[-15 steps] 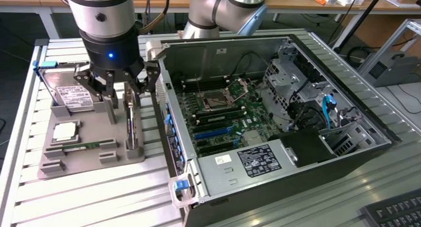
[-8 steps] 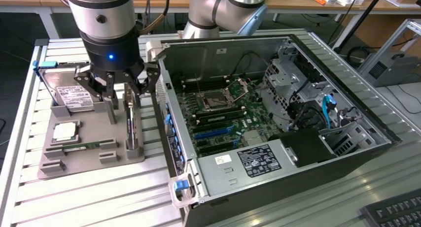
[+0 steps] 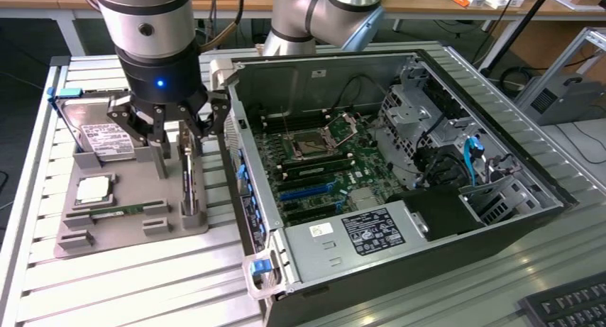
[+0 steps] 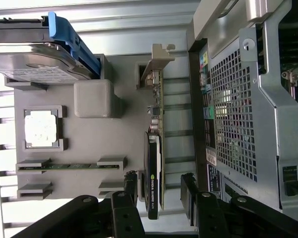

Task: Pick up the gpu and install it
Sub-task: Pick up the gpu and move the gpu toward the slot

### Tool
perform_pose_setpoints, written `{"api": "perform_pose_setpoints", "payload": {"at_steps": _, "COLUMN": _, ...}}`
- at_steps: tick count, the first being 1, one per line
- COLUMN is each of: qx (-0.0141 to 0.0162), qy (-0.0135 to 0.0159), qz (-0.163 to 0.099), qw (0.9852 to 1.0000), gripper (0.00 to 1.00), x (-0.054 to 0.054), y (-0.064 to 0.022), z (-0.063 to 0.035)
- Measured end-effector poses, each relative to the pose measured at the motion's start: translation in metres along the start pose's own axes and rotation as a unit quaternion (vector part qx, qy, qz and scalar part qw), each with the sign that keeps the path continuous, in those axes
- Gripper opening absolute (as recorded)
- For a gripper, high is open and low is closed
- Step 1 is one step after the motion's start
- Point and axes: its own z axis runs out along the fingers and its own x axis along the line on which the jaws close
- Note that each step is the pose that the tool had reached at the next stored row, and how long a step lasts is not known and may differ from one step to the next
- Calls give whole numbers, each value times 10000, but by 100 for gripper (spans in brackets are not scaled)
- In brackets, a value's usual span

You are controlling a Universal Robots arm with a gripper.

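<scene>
Black gpu on edge in the grey tray, open jaws either side
The gripper hangs over the card, just beside the computer case, fingers spread, one on each side of it. A good grasp, I judge, means staying centred over the thin edge, squared to the card, and pinching the flat faces evenly.
</scene>
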Motion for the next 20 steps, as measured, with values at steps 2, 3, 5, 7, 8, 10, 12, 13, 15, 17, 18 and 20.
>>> {"api": "perform_pose_setpoints", "payload": {"at_steps": 2, "qx": 0, "qy": 0, "qz": 0, "qw": 10000, "gripper": 48, "x": 0, "y": 0, "z": 4}}
{"api": "perform_pose_setpoints", "payload": {"at_steps": 3, "qx": 0, "qy": 0, "qz": 0, "qw": 10000, "gripper": 48, "x": 0, "y": -1, "z": 6}}
{"api": "perform_pose_setpoints", "payload": {"at_steps": 5, "qx": 0, "qy": 0, "qz": 0, "qw": 10000, "gripper": 48, "x": 0, "y": -1, "z": 9}}
{"api": "perform_pose_setpoints", "payload": {"at_steps": 7, "qx": 0, "qy": 0, "qz": 0, "qw": 10000, "gripper": 48, "x": 0, "y": -1, "z": 12}}
{"api": "perform_pose_setpoints", "payload": {"at_steps": 8, "qx": 0, "qy": 0, "qz": 0, "qw": 10000, "gripper": 48, "x": 0, "y": -2, "z": 14}}
{"api": "perform_pose_setpoints", "payload": {"at_steps": 10, "qx": 0, "qy": 0, "qz": 0, "qw": 10000, "gripper": 48, "x": 0, "y": -2, "z": 17}}
{"api": "perform_pose_setpoints", "payload": {"at_steps": 12, "qx": 0, "qy": 0, "qz": 0, "qw": 10000, "gripper": 48, "x": 1, "y": -3, "z": 20}}
{"api": "perform_pose_setpoints", "payload": {"at_steps": 13, "qx": 0, "qy": 0, "qz": 0, "qw": 10000, "gripper": 48, "x": 1, "y": -3, "z": 21}}
{"api": "perform_pose_setpoints", "payload": {"at_steps": 15, "qx": 0, "qy": 0, "qz": 0, "qw": 10000, "gripper": 48, "x": 1, "y": -4, "z": 25}}
{"api": "perform_pose_setpoints", "payload": {"at_steps": 17, "qx": 0, "qy": 0, "qz": 0, "qw": 10000, "gripper": 48, "x": 0, "y": -4, "z": 27}}
{"api": "perform_pose_setpoints", "payload": {"at_steps": 18, "qx": 0, "qy": 0, "qz": 0, "qw": 10000, "gripper": 48, "x": 0, "y": -5, "z": 28}}
{"api": "perform_pose_setpoints", "payload": {"at_steps": 20, "qx": 0, "qy": 0, "qz": 0, "qw": 10000, "gripper": 48, "x": 1, "y": -8, "z": 38}}
